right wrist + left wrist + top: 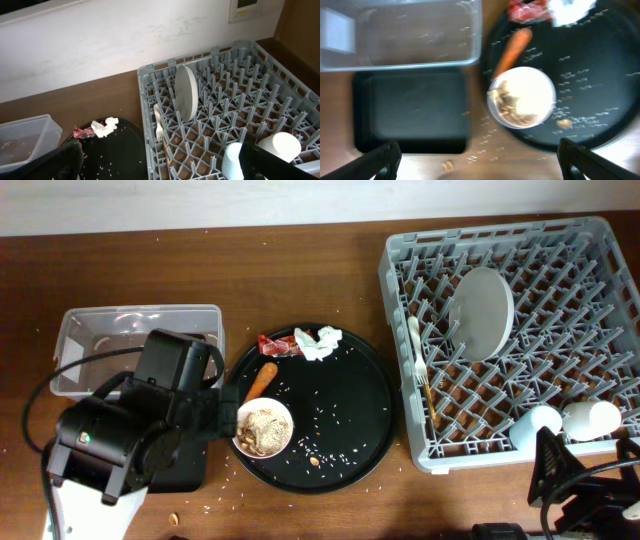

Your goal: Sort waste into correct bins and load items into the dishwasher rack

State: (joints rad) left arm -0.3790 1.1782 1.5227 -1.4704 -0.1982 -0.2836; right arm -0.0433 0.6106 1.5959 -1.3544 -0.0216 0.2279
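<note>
The white bowl holds brownish food scraps and sits on the round black tray's left edge. An orange carrot stick, a red wrapper and crumpled white paper lie on that tray. The grey dishwasher rack holds a pale plate, a white fork, chopsticks and two cups. My left gripper is open and empty, above the gap between the bowl and the black tray bin. My right gripper is open and empty, near the rack's front.
The clear tub stands at the back left; my left arm covers most of the black tray bin in the overhead view. Rice grains are scattered on the round tray, and crumbs lie on the table.
</note>
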